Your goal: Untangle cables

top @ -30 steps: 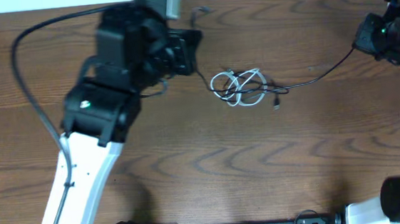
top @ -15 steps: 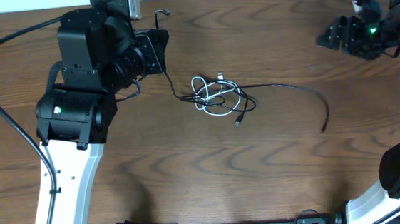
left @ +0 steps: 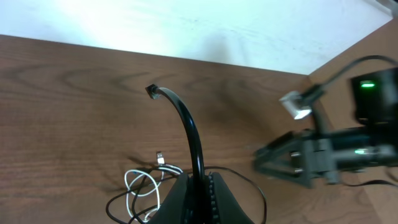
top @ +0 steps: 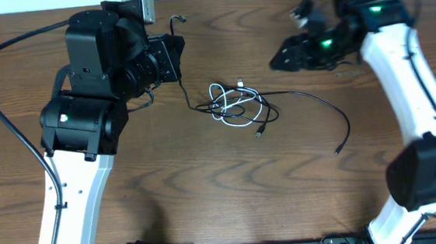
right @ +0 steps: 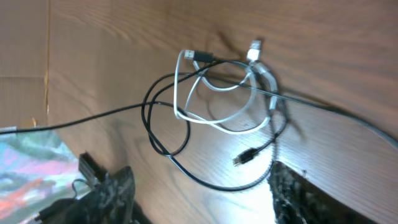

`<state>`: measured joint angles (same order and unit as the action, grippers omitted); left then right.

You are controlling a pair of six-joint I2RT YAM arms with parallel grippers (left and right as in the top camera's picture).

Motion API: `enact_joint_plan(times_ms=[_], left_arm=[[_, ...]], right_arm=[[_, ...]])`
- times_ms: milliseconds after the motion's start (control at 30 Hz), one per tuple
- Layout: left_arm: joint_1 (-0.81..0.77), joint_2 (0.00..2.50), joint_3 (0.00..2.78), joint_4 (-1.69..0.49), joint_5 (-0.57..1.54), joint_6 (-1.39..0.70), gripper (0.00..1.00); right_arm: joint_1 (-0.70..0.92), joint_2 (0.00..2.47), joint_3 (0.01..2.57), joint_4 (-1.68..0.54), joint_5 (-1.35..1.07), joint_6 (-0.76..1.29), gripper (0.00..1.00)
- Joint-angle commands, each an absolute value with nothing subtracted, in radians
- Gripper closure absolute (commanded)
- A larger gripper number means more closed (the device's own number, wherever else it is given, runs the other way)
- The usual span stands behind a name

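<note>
I am pinching one black cable [left: 189, 134] tight in my left gripper [left: 200, 190] while hovering my right gripper [right: 199, 180], jaws wide and empty, above the tangle [top: 236, 105] lying mid-table [top: 207, 185], aiming for the white cable [right: 217, 124] loop alone, not the whole knot.

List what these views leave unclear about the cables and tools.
Left tool: the left wrist view's bottom edge crops its grip on the black cable; overhead, the left arm hides it.
Tangle: too small overhead to tell which strand passes over which, or how many black cords it holds.
Right tool: its fingers are blurred and cropped at the right wrist view's bottom edge.
</note>
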<state>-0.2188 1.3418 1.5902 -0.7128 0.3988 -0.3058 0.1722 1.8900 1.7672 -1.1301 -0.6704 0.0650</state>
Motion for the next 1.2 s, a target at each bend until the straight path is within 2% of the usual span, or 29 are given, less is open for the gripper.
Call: enact_joint_plan(times_ms=[0,333,533,667,733,867,900,1167], left_arm=[[-0.219,1.345,1.592,-0.726,0.411,-0.286,0.93],[-0.219,1.346,1.592,-0.770,0.411,-0.286,0.93],[-0.219,1.346,1.592,-0.782,0.411,-0.286,0.93],[-0.219,1.346,1.592,-0.786,0.411,-0.286,0.93],[-0.219,1.346,1.592,-0.786,0.411,-0.286,0.92],[-0.219,1.346,1.592,-0.789,0.411,-0.285,0.92],[-0.219,1.346,1.592,-0.793,0.409,-0.285,0.92],[-0.219,1.346,1.592,-0.814,0.334,-0.263,0.92]], right_arm=[[0.228,1.956,1.772,-1.121,-0.687,0.122,0.39],[0.350,2.129,1.772,-1.094,-0.575,0.247,0.41],[0.383,2.234,1.772,-1.037,-0.583,0.311,0.34],[0.388,2.270,1.772,-0.976,-0.591,0.345,0.36],[0.388,2.271,1.772,-0.940,-0.599,0.347,0.45],[0.386,2.253,1.774,-0.928,-0.580,0.351,0.90],[0.382,2.242,1.774,-0.931,-0.568,0.349,0.97],[0.295,1.974,1.774,-0.945,-0.479,0.308,0.99]])
